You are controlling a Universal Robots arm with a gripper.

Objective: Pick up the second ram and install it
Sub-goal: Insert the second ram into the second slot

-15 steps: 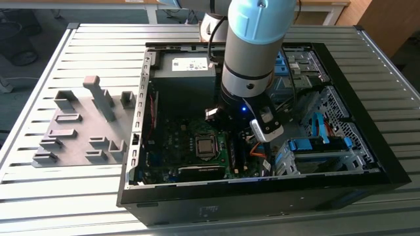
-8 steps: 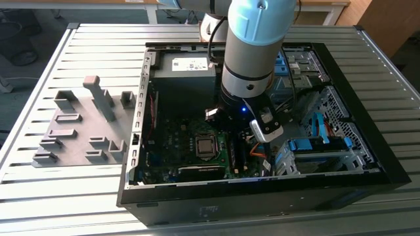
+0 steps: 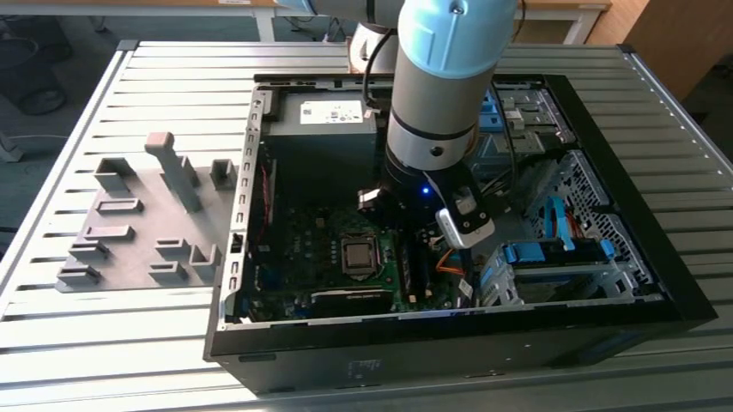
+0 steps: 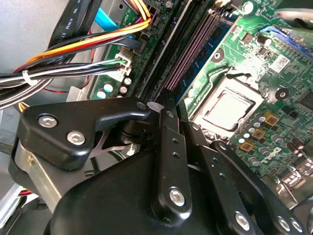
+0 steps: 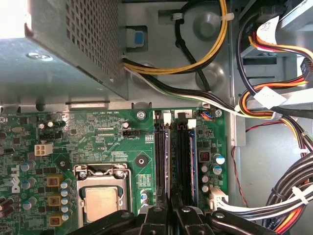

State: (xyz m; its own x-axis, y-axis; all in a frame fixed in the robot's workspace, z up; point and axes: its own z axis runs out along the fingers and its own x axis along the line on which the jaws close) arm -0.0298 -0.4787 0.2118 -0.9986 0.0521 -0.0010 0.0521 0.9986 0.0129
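Jaws look closed, black fingers point(image 5: 168, 215) pinched nearly together over the RAM slots; can't tell whether they grip the thin blue-green second ram board point(image 5: 191, 161), which you'll see seated in the slot nearest the motherboard's point(image 5: 98, 129) cable-side edge. Install looks about done. Arm point(image 3: 441, 94) stands near vertical, gripper point(image 3: 430, 219) inside the black PC case point(image 3: 458, 339).

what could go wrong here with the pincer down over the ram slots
The pincer is low inside the case, right over the memory slots. If the second ram sits slightly off its slot, pressing could bend it or strain the motherboard. The cable bundle lies close beside the slots and might snag the linkage. The processor socket is also near.
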